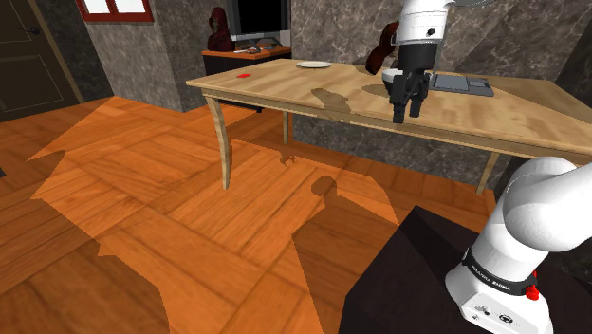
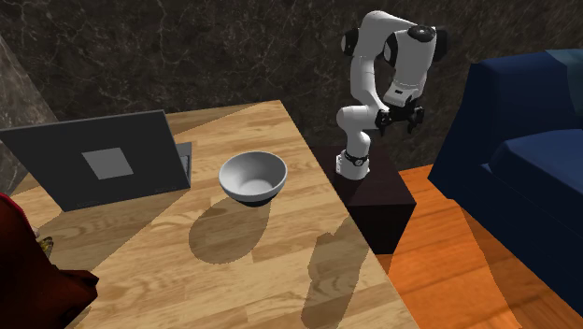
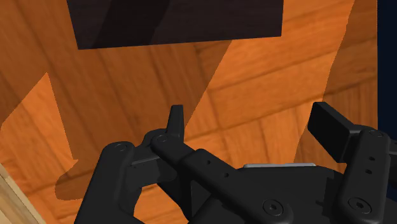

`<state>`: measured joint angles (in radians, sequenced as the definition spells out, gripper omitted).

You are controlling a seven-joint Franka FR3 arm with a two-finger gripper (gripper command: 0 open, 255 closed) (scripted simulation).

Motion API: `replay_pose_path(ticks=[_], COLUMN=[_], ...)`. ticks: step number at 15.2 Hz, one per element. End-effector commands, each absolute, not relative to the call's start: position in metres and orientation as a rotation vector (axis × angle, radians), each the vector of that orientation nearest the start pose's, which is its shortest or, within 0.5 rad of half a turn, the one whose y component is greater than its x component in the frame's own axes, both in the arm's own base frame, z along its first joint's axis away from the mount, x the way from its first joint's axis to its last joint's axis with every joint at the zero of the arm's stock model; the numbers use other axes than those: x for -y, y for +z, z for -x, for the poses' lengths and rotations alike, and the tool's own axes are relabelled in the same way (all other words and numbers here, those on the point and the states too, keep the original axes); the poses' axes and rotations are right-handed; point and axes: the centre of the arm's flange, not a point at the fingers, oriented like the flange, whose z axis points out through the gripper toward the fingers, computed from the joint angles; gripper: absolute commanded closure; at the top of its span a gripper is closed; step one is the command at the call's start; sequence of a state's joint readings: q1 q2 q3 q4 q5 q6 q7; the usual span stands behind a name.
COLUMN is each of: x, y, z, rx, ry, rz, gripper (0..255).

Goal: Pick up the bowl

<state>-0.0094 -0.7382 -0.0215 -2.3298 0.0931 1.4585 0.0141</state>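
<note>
Bowl [image 2: 252,176] sits upright on the table [image 2: 168,280], well apart from your gripper [image 2: 397,120] and lower than it, between the gripper and the laptop [image 2: 103,164]. The gripper hangs past the table's edge above the floor [image 2: 439,234], fingers spread apart on nothing. You will likely need to travel out over the table before descending to the rim.

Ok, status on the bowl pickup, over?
Fingers open, gripper empty, over the floor by the stand. Bowl upright on table, not held. Laptop close beside it; stand side looks open.
</note>
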Motion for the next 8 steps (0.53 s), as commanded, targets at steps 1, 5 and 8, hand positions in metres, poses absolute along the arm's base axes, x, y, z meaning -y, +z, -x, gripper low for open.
replay_pose_path(ticks=[1, 5, 8], x=[0.001, 0.045, 0.078], y=[0.580, 0.581, 0.582], z=[-0.307, -0.327, -0.342], rx=[-0.052, -0.042, -0.034], ry=[0.201, 0.184, 0.171], rz=[3.026, 3.053, 3.073], gripper=[0, 0, 0])
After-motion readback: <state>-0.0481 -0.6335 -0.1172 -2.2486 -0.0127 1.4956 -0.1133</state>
